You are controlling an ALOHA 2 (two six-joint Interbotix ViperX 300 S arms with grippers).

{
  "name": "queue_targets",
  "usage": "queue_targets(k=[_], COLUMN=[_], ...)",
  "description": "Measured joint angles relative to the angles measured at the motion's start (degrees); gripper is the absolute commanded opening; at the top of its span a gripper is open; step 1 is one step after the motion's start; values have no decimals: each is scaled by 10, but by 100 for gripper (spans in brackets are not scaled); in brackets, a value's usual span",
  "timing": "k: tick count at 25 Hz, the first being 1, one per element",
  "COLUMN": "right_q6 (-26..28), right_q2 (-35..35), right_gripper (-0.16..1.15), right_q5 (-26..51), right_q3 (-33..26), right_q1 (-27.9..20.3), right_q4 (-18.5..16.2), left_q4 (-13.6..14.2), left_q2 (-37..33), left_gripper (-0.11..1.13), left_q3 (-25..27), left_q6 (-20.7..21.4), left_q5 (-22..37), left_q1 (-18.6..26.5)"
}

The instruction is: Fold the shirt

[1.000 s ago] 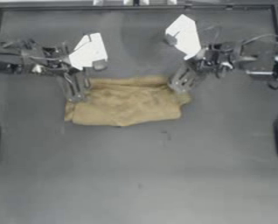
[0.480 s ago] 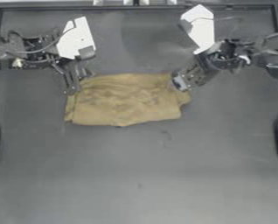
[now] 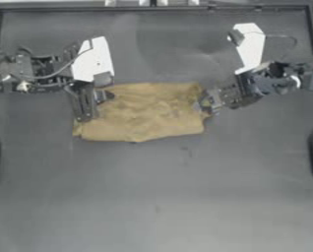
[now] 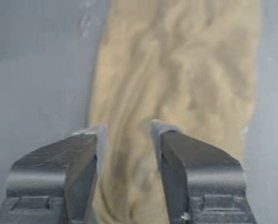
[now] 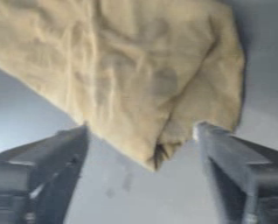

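Right now I have the shirt lying on the dark table, a little back of centre, folded into a compact, roughly rectangular bundle with a wrinkled top and a slightly ragged near edge. My left pincer sits at the shirt's left edge, its arm coming in from the left side of the table. From the left wrist camera I see the left pincer partly open, a narrow gap between its two dark jaws, with the tan cloth running straight between them and on beyond; the jaws flank the fabric, and I cannot tell whether they touch it. My right pincer is at the shirt's right edge, near its far right corner, the arm reaching in from the right. From the right wrist camera the right pincer stands wide open, jaws well apart, and a pointed corner of the shirt lies between them without being pinched. Bare table shows on either side of that corner. From above, neither pincer has cloth lifted off the table; the bundle lies flat between the two.
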Motion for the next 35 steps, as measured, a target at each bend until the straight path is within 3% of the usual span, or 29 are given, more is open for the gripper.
queue_targets(k=[23, 35], right_q6=[3, 2], right_q2=[80, 124], right_gripper=[102, 102], right_q5=[-116, -170], right_q3=[27, 13], right_q1=[4, 35], right_q4=[53, 100], left_q4=[-1, 0], left_q2=[13, 18], left_gripper=[75, 70], left_q3=[0, 0], left_q6=[-1, -1], left_q5=[-14, -14], left_q1=[-11, -11])
